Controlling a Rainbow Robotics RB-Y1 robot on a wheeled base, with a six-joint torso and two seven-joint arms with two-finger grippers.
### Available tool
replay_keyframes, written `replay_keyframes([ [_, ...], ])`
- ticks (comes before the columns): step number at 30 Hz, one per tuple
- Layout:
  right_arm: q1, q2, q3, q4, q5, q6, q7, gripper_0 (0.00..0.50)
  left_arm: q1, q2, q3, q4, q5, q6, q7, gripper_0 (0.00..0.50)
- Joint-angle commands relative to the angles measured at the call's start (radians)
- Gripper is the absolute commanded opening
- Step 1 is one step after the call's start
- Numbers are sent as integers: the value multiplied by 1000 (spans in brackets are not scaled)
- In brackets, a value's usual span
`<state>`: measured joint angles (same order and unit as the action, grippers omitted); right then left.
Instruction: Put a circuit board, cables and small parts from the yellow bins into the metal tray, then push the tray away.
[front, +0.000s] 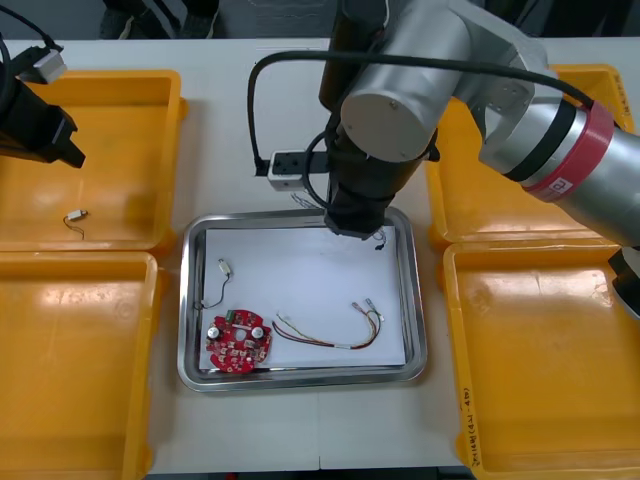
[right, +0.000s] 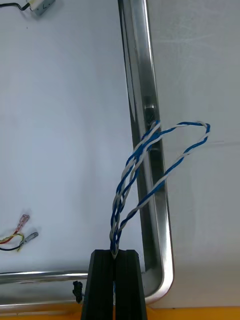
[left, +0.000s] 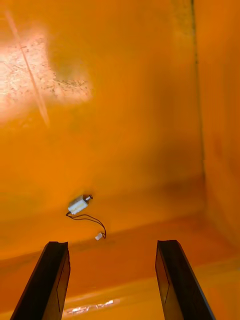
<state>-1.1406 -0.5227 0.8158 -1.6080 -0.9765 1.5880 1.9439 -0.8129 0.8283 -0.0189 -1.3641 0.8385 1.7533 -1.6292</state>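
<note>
The blue and white cable (right: 134, 159) is clamped between the right gripper's (right: 115, 257) closed fingers, its loop crossing the rim of the tray (right: 145, 90). Inside the tray lie a circuit board (front: 239, 343) and a red and yellow cable (front: 330, 338). The left gripper (left: 112, 246) is spread wide above a small metal part (left: 79, 204) in a yellow bin (left: 125, 100).

The desk (front: 222, 150) is carrying a metal tray (front: 300, 379) centrally (white inside), with yellow bins (front: 60, 340) sitting paired at 9 and 3 o'clock.
</note>
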Motion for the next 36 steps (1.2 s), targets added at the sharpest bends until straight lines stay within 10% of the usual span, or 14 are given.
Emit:
replay_keyframes([
  [1,-16,15,63,-32,35,-63,23,0,-23,49,-27,56,-10,-64,-14,500],
  [36,1,26,330,-27,133,-218,-33,0,155,32,-101,135,-15,-311,-87,500],
])
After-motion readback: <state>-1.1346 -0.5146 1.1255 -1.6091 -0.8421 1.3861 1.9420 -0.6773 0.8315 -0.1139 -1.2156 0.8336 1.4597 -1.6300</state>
